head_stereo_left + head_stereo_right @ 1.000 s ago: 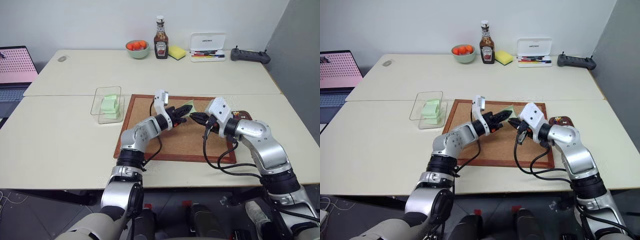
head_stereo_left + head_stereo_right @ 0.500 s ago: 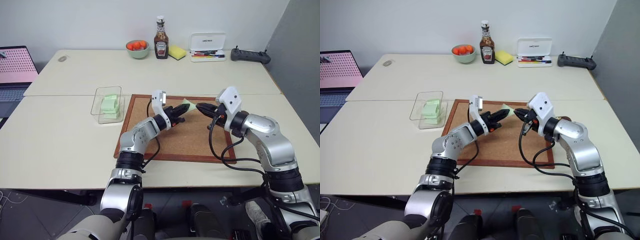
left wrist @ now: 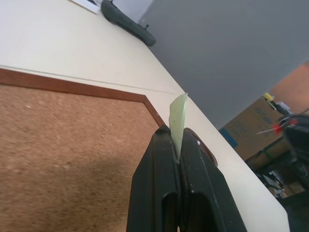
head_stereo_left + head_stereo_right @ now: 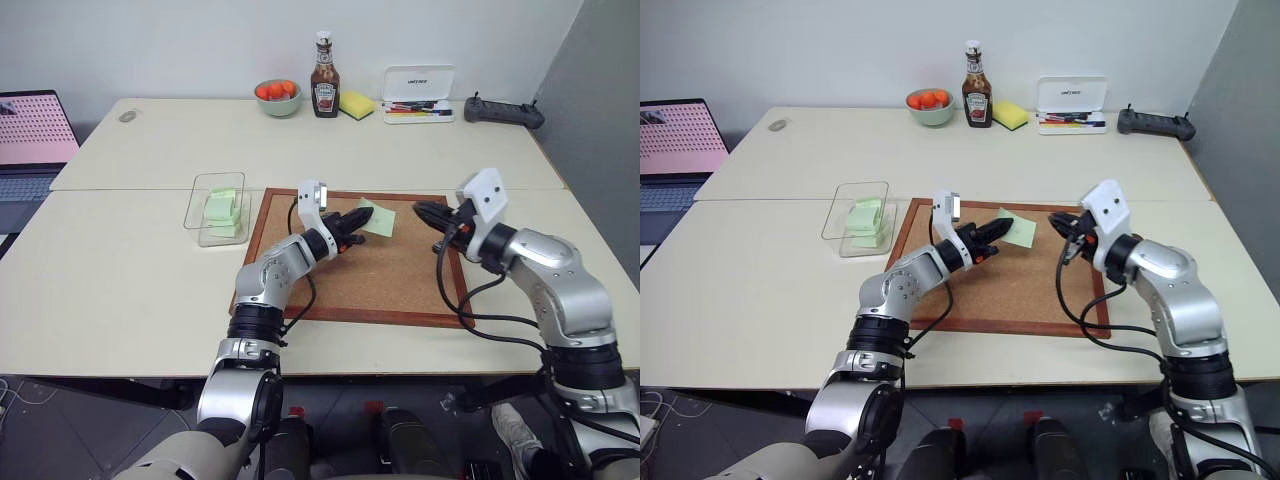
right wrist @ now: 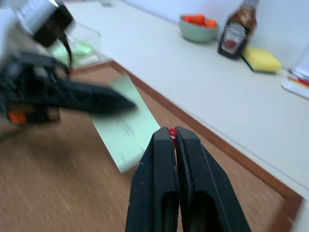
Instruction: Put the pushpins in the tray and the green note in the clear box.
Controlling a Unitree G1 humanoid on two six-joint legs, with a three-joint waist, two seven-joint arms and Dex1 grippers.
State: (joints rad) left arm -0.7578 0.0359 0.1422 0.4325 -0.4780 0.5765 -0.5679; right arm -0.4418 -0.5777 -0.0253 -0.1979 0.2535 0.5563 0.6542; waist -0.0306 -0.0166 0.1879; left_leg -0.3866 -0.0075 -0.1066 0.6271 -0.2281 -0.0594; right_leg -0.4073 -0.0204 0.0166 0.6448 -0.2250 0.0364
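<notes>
Left claw (image 4: 350, 222) grips the green note (image 4: 377, 219); right claw (image 5: 172, 135) pinches a red pushpin (image 5: 171, 131). Next: note to the clear box (image 4: 216, 208) by the corkboard's (image 4: 350, 290) left edge.

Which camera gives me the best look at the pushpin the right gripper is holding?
The right wrist view: the pushpin's red head shows pinched at the tips of the shut right gripper. In both eye views the right gripper sits over the corkboard's right edge, but the pin is too small to make out.

text: none legible | ketchup bottle (image 4: 325, 75) label (too small) | white case (image 4: 418, 82) lid mark unreadable
</notes>
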